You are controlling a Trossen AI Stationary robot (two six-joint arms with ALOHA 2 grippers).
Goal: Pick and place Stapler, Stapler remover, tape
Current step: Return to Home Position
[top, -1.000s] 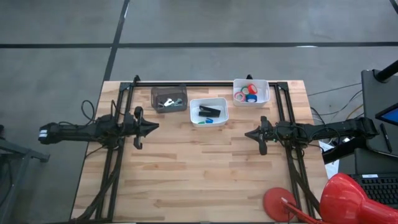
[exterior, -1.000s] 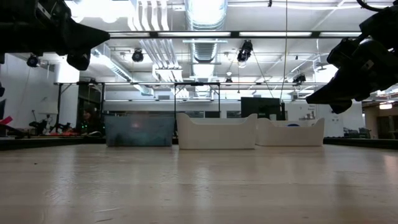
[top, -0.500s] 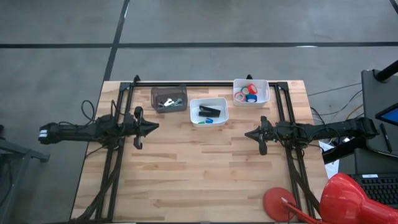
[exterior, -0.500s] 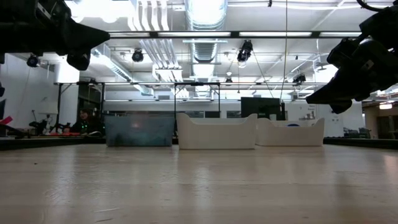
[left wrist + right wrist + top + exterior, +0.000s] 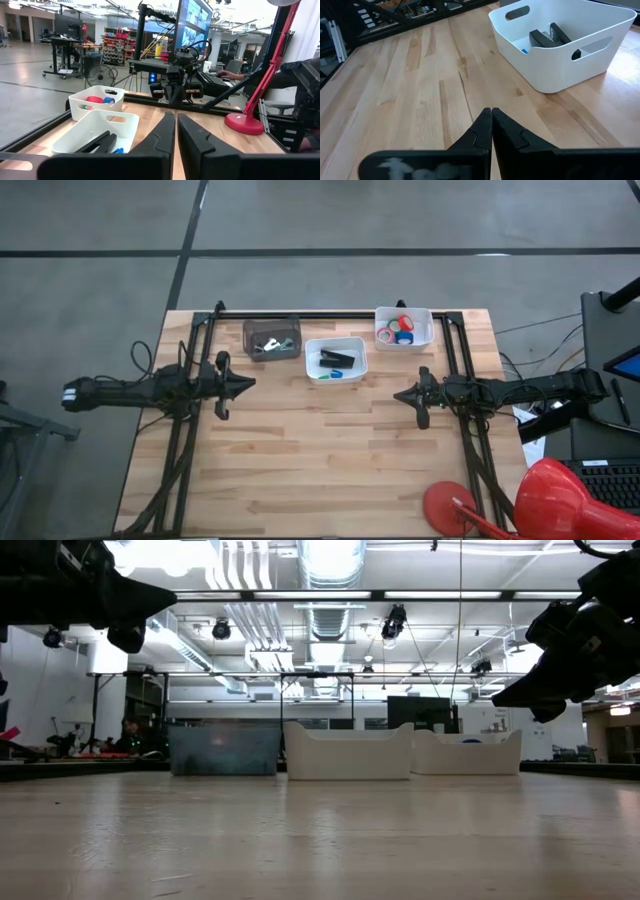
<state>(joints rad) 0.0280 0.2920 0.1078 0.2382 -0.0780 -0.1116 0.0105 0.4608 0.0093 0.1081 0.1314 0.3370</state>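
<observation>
The black stapler [image 5: 338,358] lies in the middle white bin [image 5: 336,376] and also shows in the right wrist view [image 5: 546,38]. Red, pink, green and blue tape rolls [image 5: 397,331] lie in the far-right white bin [image 5: 428,327]. Small silvery stapler remover pieces [image 5: 268,344] lie in the dark grey bin [image 5: 271,326]. My left gripper [image 5: 250,384] hovers shut over the table's left part, pointing level toward the right. My right gripper [image 5: 396,393] hovers shut over the right part, pointing left. Both are empty.
The three bins stand in a row near the far edge. Black frame rails [image 5: 330,314] run along the far edge and both sides. A red desk lamp [image 5: 520,505] stands at the near right corner. Bare wood [image 5: 320,450] lies between the arms and toward the near edge.
</observation>
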